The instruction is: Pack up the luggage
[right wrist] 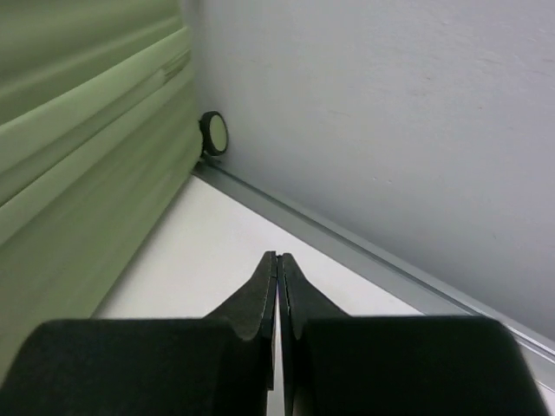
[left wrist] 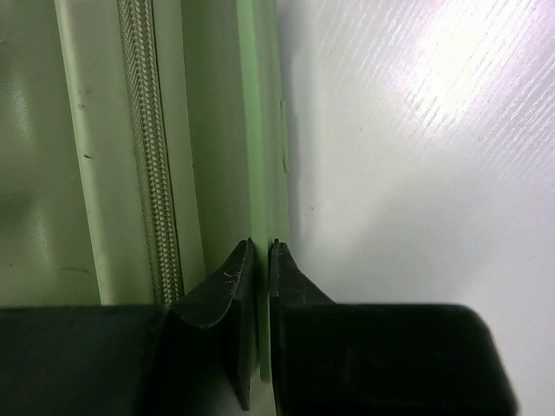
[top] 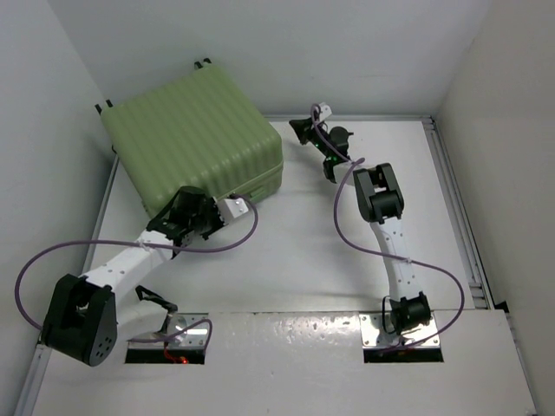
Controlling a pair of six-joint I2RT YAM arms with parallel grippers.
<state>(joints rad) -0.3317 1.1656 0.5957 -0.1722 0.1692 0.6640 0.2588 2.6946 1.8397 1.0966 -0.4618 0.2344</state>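
Your left gripper [left wrist: 263, 247] had its fingers almost together, pinching a thin green lip on the near side of the suitcase [top: 195, 139], with the zipper [left wrist: 152, 173] running just beside them. Your right gripper [right wrist: 277, 256] was fully closed on nothing, off the suitcase's right side and aimed toward a wheel [right wrist: 213, 133]. The suitcase lay shut and flat, wheels pointing away from you, its long axis near-to-far, so your left arm was the nearer one.
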